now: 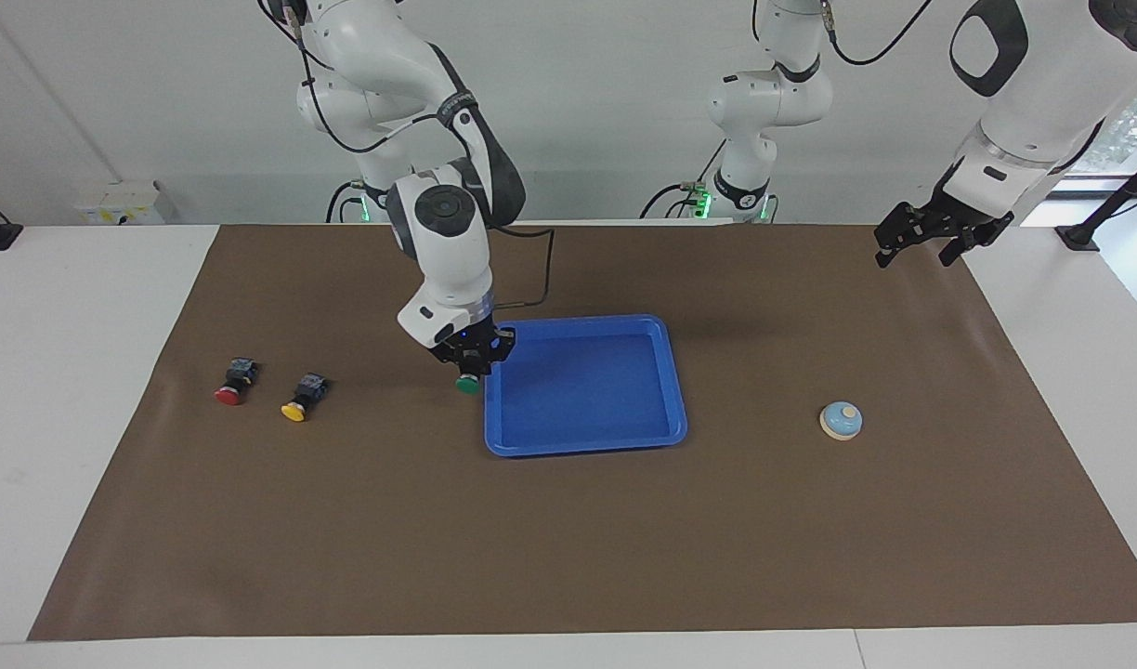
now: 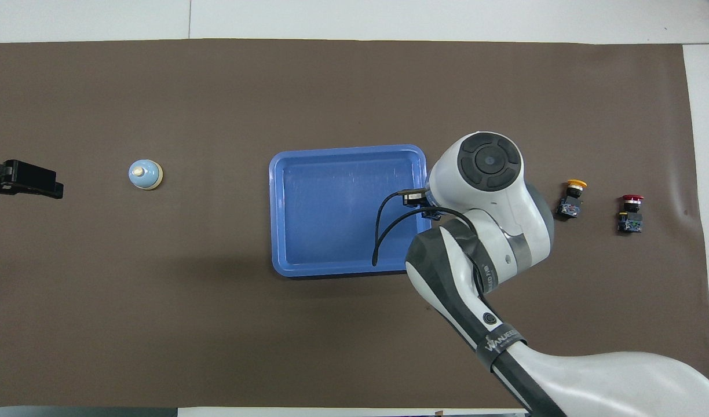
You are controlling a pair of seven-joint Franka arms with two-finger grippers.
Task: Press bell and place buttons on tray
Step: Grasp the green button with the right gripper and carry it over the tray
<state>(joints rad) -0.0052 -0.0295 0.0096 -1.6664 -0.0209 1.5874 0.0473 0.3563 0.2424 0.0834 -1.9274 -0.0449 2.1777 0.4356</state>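
Facing view: right gripper (image 1: 474, 358) is up in the air over the blue tray's (image 1: 673, 390) rim, at the tray's end toward the right arm's side, fingers clamped on the green button (image 1: 468, 383), cap hanging down. Tray sits mid-table on the brown mat (image 1: 568, 539). Red button (image 1: 234, 382) and yellow button (image 1: 303, 397) lie on their sides, near each other, toward the right arm's end of the table, red one closer to that edge. Bell (image 1: 841, 420) stands toward the left arm's end. Left gripper (image 1: 940, 237) waits above the middle of the mat's edge at that end, fingers spread apart.

Overhead view: right arm covers its gripper and the green button. Tray (image 2: 282, 208) bare inside. Bell (image 2: 145, 174) between tray and left gripper (image 2: 21, 179).
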